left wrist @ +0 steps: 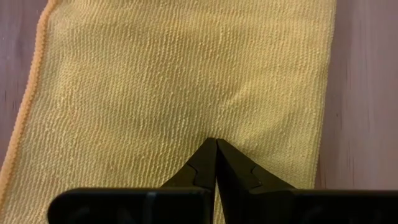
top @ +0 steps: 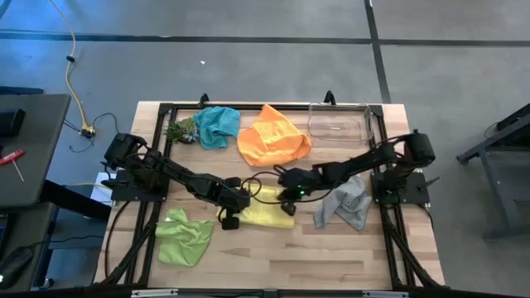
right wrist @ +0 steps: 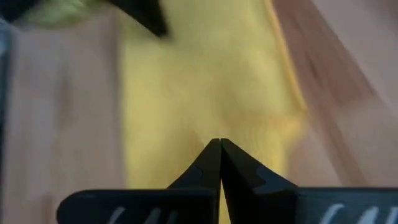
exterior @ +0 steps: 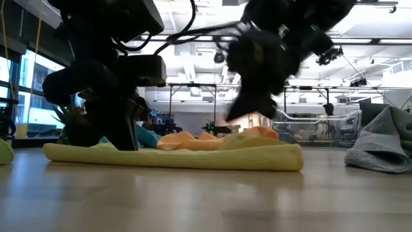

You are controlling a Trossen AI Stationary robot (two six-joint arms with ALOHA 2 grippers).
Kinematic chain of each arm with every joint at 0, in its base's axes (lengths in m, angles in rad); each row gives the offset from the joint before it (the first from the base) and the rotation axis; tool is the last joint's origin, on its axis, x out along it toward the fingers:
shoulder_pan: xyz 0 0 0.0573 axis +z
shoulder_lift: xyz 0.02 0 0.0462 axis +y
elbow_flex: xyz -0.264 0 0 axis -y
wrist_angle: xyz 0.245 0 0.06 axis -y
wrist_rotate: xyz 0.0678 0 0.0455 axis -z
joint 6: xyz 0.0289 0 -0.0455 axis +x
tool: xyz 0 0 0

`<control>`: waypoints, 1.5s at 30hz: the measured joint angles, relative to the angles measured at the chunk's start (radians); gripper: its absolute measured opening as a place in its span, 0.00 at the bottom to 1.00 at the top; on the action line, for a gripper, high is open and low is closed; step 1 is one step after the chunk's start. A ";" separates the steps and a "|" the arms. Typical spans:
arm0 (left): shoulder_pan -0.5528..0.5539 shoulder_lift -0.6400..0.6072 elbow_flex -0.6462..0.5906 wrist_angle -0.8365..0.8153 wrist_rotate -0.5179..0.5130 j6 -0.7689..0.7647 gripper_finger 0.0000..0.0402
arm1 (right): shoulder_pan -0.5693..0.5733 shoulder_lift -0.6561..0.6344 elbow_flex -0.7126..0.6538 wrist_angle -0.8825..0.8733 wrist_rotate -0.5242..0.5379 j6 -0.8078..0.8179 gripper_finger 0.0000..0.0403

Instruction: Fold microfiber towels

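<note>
A yellow towel (top: pixel 265 215) lies on the table's middle as a flat folded strip (exterior: pixel 193 156). My left gripper (top: pixel 234 209) is shut and down at the strip's left end (exterior: pixel 119 145). My right gripper (top: pixel 286 196) is shut and hangs over the strip's right part (right wrist: pixel 219 142). A lime green towel (top: pixel 184 237) lies crumpled at the near left. A grey towel (top: pixel 344 203) lies heaped on the right. A teal towel (top: pixel 217 124) and an orange towel (top: pixel 273 136) lie bunched at the far side. My left gripper sets its shut fingertips (left wrist: pixel 216 144) on the yellow towel's top face (left wrist: pixel 214 124), slanting down from the table's left. The towel lies flat on the table beneath them. Whether any cloth is caught between the fingers I cannot tell. My right gripper is blurred above the towel's right end (exterior: pixel 270 151); whether it touches the towel I cannot tell.
A clear plastic bin (top: pixel 339 122) stands at the far right corner, and a small green spiky plant (top: pixel 180 130) lies beside the teal towel. Bare wood shows along the near edge (top: pixel 281 257). A black frame (top: pixel 161 112) rings the table.
</note>
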 joint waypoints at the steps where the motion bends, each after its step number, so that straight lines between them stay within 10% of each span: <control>1: 0.000 0.000 0.000 0.002 0.000 -0.006 0.00 | 0.004 0.015 0.033 -0.016 -0.014 -0.021 0.00; 9: 0.000 0.001 -0.001 0.013 0.000 -0.021 0.00 | 0.021 0.126 0.193 -0.180 -0.093 -0.157 0.00; 17: 0.000 0.001 -0.002 0.016 0.001 -0.021 0.00 | 0.018 -0.074 0.172 -0.518 0.117 -0.237 0.00; 29: 0.000 0.002 -0.002 0.026 0.002 -0.040 0.00 | 0.132 -0.361 -0.380 0.067 0.008 0.562 0.02; 45: 0.000 0.002 -0.002 0.039 0.002 -0.058 0.00 | 0.129 -0.196 -0.505 0.421 0.085 1.139 0.57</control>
